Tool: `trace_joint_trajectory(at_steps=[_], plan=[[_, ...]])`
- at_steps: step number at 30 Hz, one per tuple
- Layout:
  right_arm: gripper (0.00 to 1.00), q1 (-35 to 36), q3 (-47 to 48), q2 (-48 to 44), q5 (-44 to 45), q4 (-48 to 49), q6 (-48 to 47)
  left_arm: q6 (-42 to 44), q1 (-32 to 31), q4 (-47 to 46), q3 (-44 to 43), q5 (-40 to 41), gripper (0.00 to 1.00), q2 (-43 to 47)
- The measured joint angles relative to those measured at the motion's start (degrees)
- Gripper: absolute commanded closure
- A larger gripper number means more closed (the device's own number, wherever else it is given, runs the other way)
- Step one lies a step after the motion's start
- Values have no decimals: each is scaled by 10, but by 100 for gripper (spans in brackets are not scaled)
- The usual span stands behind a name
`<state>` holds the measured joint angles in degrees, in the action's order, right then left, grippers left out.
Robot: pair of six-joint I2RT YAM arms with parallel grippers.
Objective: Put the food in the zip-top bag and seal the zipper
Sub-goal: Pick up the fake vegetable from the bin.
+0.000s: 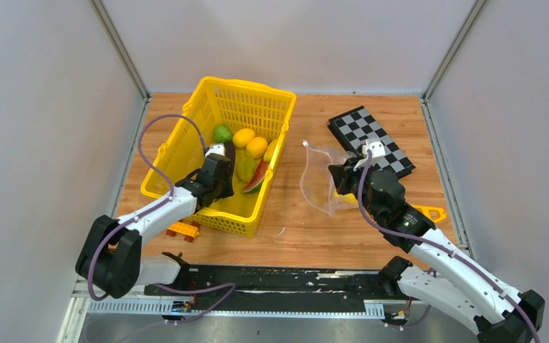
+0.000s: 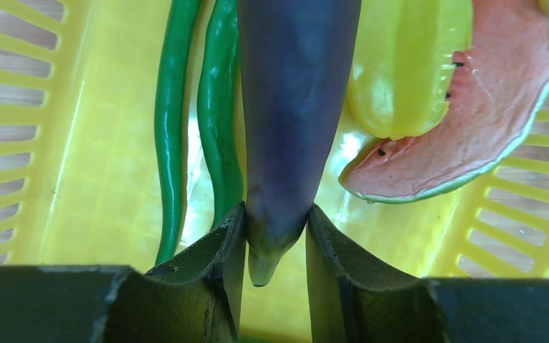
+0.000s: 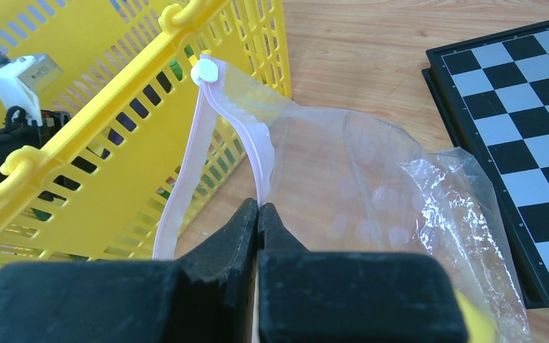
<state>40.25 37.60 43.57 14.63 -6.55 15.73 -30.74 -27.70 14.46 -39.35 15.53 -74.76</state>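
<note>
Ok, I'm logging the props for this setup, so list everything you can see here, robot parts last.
basket: one, yellow, left half of table
eggplant: one, purple, in basket
green pods: two, green, in basket beside eggplant
watermelon slice: one, red with green rind, in basket
yellow fruits: at least three, yellow, in basket
green ball: one, green, basket's far end
zip-top bag: one, clear, held up right of basket
zipper: one, pale pink, bag's open edge
chequerboard: one, black-white, far right
toy car: one, orange, by basket's near corner
unknown item: one, yellow, half hidden under right arm
left gripper: black, jaws closed on eggplant's tip
right gripper: black, jaws shut on zipper
</note>
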Motion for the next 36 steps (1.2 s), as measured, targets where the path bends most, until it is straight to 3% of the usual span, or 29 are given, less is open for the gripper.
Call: trace_joint_trajectory(at_steps=[25, 31, 36], plan=[[100, 0, 0, 2, -15, 2, 0, 19, 0, 62, 6, 10, 79, 242], [100, 0, 0, 2, -17, 2, 0, 32, 0, 80, 2, -38, 79, 258], [100, 0, 0, 2, -18, 5, -1, 39, 0, 121, -60, -98, 79, 285]])
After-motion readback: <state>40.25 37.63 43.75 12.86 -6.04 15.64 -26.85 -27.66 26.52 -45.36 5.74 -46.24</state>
